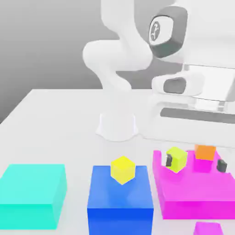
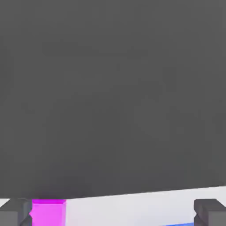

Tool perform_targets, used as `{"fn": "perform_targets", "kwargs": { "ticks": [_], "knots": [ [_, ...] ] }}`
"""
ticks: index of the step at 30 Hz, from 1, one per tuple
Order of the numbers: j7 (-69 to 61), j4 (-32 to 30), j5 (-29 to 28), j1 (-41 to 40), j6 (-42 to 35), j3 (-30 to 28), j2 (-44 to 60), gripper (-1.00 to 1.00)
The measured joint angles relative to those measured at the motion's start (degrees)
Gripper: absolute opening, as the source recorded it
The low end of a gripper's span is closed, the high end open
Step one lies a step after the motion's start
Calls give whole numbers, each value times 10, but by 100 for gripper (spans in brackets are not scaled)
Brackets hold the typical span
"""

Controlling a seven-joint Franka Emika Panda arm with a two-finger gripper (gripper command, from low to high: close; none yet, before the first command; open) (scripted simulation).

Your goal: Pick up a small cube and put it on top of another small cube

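Evidently the gripper [image 1: 196, 164] is hanging up in the air with its fingers [image 1: 221, 165] spread wide and nothing clamped between them. They are in front of the orange cube [image 1: 204, 152], not around it. A lime cube [image 1: 176, 158] is sitting behind one finger. The yellow cube [image 1: 122, 169], resting on the blue block [image 1: 120, 195], is looking like a possible stacking target.
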Motion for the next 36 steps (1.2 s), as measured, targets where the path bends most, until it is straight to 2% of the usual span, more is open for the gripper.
{"fn": "perform_targets", "kwargs": {
  "ticks": [8, 12, 13, 19, 24, 36],
  "knots": [
    [49, 16, 15, 35, 43, 14, 148, 0],
    [75, 34, -13, 61, 99, -13, 230, 0],
    [79, 36, -18, 66, 109, -19, 243, -100],
    [81, 38, -20, 68, 114, -22, 249, -100],
    [54, 17, 19, 43, 55, 9, 169, -100],
    [40, -128, 89, -25, -30, -19, -57, -100]
  ]
}}
